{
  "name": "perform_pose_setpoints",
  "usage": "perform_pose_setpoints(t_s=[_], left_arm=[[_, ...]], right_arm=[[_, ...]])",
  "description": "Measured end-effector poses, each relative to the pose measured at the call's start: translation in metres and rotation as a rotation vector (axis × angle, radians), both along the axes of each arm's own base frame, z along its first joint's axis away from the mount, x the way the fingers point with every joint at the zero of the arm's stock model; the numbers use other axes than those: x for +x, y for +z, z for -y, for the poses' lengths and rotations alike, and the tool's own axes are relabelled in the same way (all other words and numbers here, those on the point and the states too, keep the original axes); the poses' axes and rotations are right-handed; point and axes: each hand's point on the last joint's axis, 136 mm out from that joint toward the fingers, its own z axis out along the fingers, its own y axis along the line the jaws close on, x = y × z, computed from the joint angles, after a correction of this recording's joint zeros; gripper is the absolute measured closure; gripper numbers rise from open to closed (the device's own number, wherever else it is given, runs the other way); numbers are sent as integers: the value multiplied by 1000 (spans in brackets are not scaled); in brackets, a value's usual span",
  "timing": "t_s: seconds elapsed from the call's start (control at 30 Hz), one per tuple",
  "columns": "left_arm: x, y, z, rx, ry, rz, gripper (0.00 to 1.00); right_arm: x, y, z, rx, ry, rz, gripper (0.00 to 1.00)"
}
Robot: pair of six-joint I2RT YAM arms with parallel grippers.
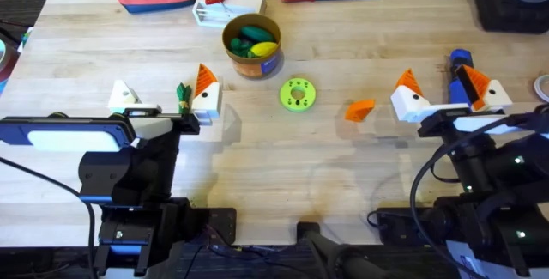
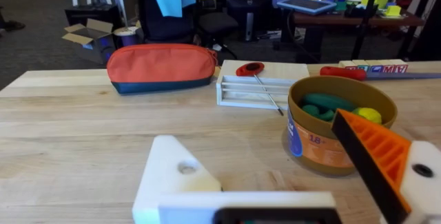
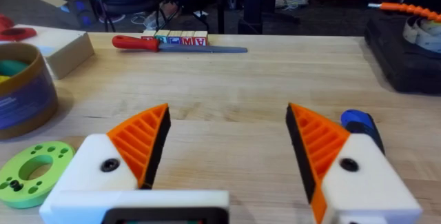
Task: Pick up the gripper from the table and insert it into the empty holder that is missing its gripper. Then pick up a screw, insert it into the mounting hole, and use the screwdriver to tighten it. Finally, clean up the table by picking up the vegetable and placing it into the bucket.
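Resting low at the near edge of the pale wooden table (image 1: 283,184), both arms look to be at the very start: the first step, fetching the loose finger piece, is not yet begun. The small orange ribbed plastic wedge (image 1: 360,109) lies on the bare wood between the flat lime-green disc with holes (image 1: 298,94) and the right claw (image 1: 450,94), apart from both. The right claw stands wide open and empty, both white blocks bearing orange wedges; the chunky bright blue cylindrical screwdriver (image 1: 461,60) lies just beyond its outer finger. The left claw (image 1: 165,99) is also spread and holds nothing; one finger is a plain white triangular holder block (image 2: 178,176) with its mounting hole showing and no pad. The tiny dark green leafy toy vegetable (image 1: 182,95) sits just beside the left claw's padded finger. The round tan tub with an orange band (image 1: 251,45) already holds other toy produce. Next, I judge, the right claw should pinch the loose wedge and carry it across to that bare block.
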Motion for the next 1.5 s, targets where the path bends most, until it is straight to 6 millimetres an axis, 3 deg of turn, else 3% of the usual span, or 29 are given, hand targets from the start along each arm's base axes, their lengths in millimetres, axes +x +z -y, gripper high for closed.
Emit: perform_pose_setpoints(t_s=[0.33,0.47,0.57,0.63,0.77,0.93,1.03,1.17,1.3,1.43,1.47,1.5], left_arm=[[0,-1,0,17,1,-2,14],[-4,-13,0,24,1,-92,15],[-14,-2,-2,30,10,-174,15],[-24,14,-5,35,23,-237,15],[-38,45,-12,47,63,-394,15],[-28,54,-18,67,93,-620,15],[-8,41,-20,78,99,-758,15],[14,5,-21,92,98,-937,15],[11,-34,-21,105,93,-1121,16],[11,-50,-18,98,74,-1188,12],[13,-50,-17,89,69,-1181,93],[14,-48,-16,89,65,-1171,243]], right_arm=[[0,0,0,-1,0,0,11],[-2,-2,0,17,-2,-26,11],[-8,-1,0,28,-4,-111,9],[-13,7,0,32,-5,-160,10],[-22,45,0,36,-5,-240,10],[-25,81,-3,43,5,-346,10],[-20,96,-5,47,14,-399,10],[-10,110,-8,55,34,-424,10],[-7,109,-12,61,52,-439,10],[-7,109,-13,64,59,-439,10],[-7,109,-13,64,60,-439,10],[-7,109,-13,64,61,-439,10]])
